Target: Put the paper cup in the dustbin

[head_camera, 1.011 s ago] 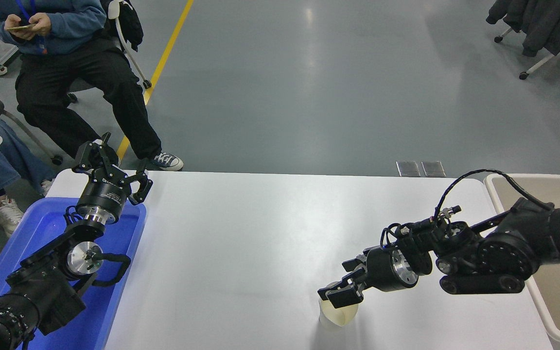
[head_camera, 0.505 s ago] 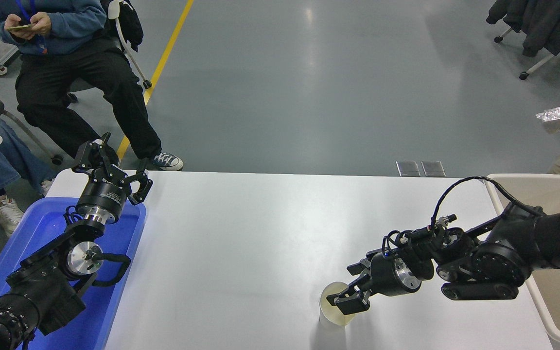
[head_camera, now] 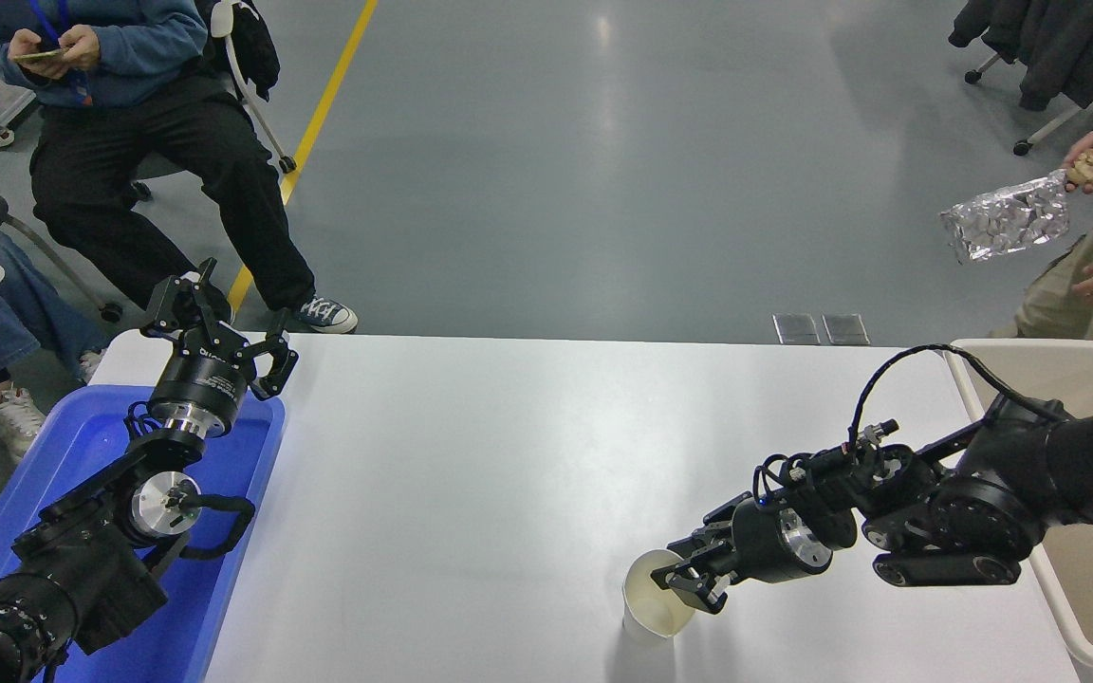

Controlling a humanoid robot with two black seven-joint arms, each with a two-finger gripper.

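The paper cup [head_camera: 653, 598], touching the right gripper [head_camera: 689, 586] at its rim, is thin matt white paper, cream inside. The gripper is matt black with a polished metal ring behind it. Under both lies the white table [head_camera: 471, 474], smooth with a soft sheen. Well to the gripper's right, the dustbin [head_camera: 1068, 626] is smooth beige plastic. Far to its left, a glossy blue plastic tray [head_camera: 82, 446]. Beyond the dustbin a person's hand [head_camera: 1092, 168] holds crinkled, shiny foil [head_camera: 1007, 220].
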